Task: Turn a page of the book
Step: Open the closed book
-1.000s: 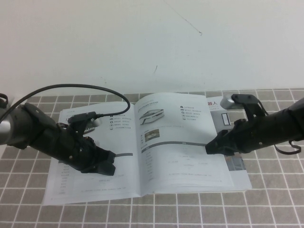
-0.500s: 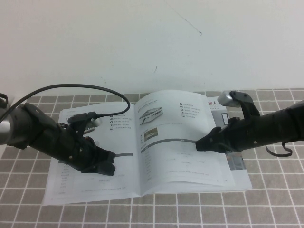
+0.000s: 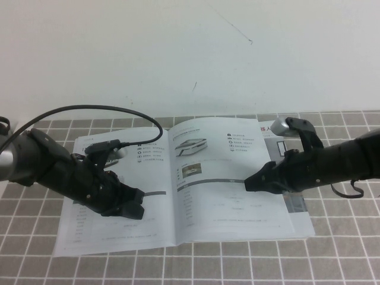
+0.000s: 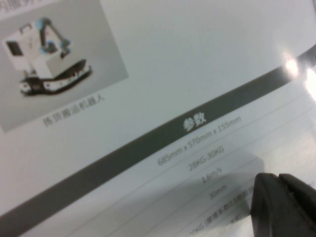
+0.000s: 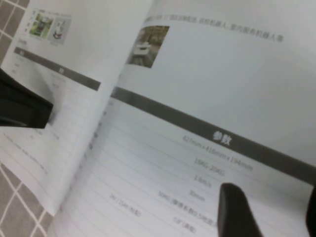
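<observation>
Now — left end effector (image 3: 135, 209) pressed together on glossy book (image 3: 119, 237) | right end effector (image 3: 254, 184) spread, on thin white page (image 3: 225, 208)

The book (image 3: 178, 196) lies open and flat on the table, its spine running away from the robot near the middle of the spread. It is a large, thin softcover with glossy white pages, small vehicle photos, dark grey bars and faint tables. The page (image 3: 222, 178) on the right half shows a white boat-like vehicle near its top. It rests a little raised above the sheets beneath, whose edges peek out along its right side.
</observation>
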Robot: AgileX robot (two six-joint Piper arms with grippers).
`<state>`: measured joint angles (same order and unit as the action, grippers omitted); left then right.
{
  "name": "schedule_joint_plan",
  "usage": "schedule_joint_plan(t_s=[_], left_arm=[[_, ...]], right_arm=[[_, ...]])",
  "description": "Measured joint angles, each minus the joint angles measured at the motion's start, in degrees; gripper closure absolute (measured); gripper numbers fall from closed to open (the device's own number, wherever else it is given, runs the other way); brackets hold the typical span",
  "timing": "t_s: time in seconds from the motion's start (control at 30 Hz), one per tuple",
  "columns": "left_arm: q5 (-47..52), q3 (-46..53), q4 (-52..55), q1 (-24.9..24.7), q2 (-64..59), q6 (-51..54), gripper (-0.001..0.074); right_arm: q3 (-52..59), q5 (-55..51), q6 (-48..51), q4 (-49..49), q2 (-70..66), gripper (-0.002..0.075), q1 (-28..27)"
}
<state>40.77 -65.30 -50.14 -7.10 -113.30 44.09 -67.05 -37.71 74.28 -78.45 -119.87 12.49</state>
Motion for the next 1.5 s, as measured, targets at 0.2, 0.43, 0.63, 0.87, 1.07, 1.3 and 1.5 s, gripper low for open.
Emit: schedule_joint_plan(t_s=[0.2,0.43,0.63,0.87,1.07,1.3,1.5], left_arm=[[0.00,0.00,0.35,0.00,0.00,0.00,0.0739],[0.00,-0.02,0.43,0.00,0.00,0.00,0.0739],[0.00,-0.02,0.43,0.00,0.00,0.00,0.0739],[0.00,-0.02,0.43,0.00,0.00,0.00,0.0739],[0.00,-0.02,0.43,0.00,0.00,0.00,0.0739],[0.00,-0.02,0.43,0.00,0.00,0.00,0.0739],[0.00,-0.02,0.62,0.00,0.00,0.00,0.0739]], right_arm=[[0.11,4.53,-2.33,5.68,3.32,0.0411,0.00],[0.11,7.38,-7.94,13.25,5.26,0.0411,0.00],[0.11,7.86,-10.37,17.00,4.94,0.0411,0.00],[0.11,8.20,-10.96,17.62,3.33,0.0411,0.00],[0.11,7.93,-11.17,17.51,2.63,0.0411,0.00],[-0.07,6.81,-9.87,14.65,1.92,0.0411,0.00],[-0.07,4.64,-5.24,8.66,1.22,0.0411,0.00]])
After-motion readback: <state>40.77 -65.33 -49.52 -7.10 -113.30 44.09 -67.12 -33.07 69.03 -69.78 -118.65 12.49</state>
